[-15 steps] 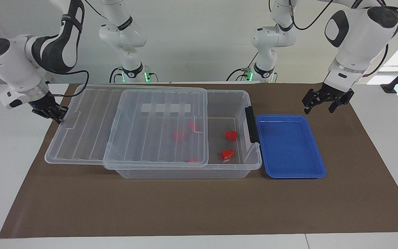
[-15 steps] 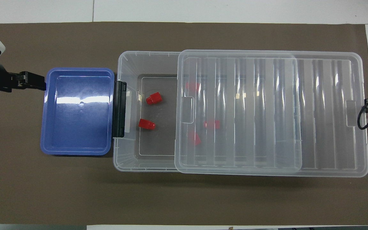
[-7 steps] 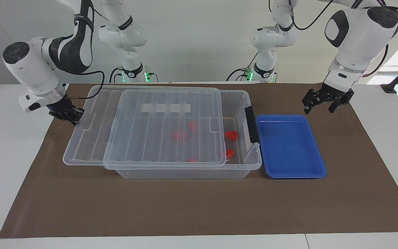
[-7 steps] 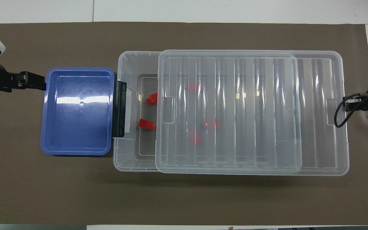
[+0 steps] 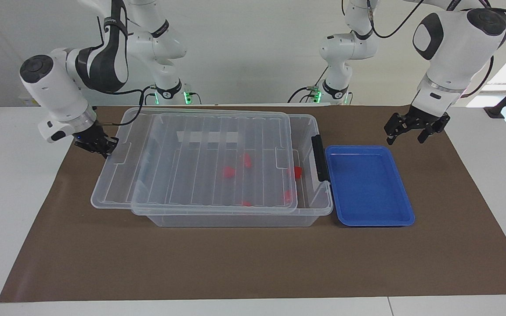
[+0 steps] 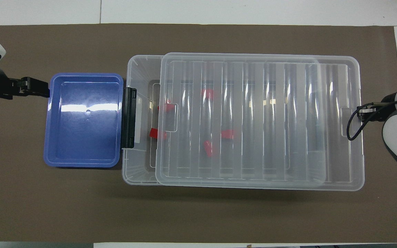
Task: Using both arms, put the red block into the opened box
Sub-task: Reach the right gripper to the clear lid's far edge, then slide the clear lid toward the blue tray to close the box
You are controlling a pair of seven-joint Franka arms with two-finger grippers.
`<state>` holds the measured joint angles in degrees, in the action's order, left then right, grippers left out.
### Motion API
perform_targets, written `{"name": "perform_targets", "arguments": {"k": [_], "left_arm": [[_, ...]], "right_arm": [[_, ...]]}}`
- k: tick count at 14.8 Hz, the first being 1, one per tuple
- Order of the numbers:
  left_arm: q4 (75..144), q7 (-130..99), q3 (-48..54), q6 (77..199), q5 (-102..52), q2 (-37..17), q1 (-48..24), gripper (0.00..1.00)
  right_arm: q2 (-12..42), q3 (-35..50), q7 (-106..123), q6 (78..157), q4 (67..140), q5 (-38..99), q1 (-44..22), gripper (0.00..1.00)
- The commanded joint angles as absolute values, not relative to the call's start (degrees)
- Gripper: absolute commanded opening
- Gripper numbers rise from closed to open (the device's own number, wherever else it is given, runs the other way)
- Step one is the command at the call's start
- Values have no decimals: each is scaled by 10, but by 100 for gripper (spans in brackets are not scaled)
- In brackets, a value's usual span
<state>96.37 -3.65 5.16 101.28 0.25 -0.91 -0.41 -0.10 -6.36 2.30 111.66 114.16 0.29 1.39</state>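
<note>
The clear box [image 5: 235, 219] [image 6: 138, 69] stands mid-table with its ribbed clear lid [image 5: 200, 166] [image 6: 260, 120] lying over most of it. The lid overhangs toward the right arm's end and leaves a narrow strip uncovered at the latch end. Several red blocks lie inside; one red block [image 5: 297, 172] [image 6: 153, 132] shows partly past the lid's edge, the others show through the lid. My right gripper [image 5: 103, 147] [image 6: 364, 113] is shut on the lid's end tab. My left gripper [image 5: 404, 139] [image 6: 45, 90] hangs open and empty over the mat beside the blue tray.
An empty blue tray [image 5: 369, 184] [image 6: 83, 120] sits against the box at the left arm's end, touching its black latch [image 5: 319, 158] [image 6: 129, 117]. A brown mat [image 5: 235, 263] covers the table under everything.
The right gripper has slid the lid toward the left arm's end, covering more of the box and the two exposed red blocks. The left arm has not moved.
</note>
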Motion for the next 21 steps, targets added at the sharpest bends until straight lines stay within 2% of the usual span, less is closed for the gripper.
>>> {"name": "perform_targets", "arguments": {"k": [1,21], "left_arm": [[967,-29,54,1005,2,-1,2,100],[967,-29,54,1005,2,-1,2,100]], "right_arm": [[-17,-62,3,1119,1160,13,4,0],[-24,-12,-54,1121,1172,38,-2,0]]}}
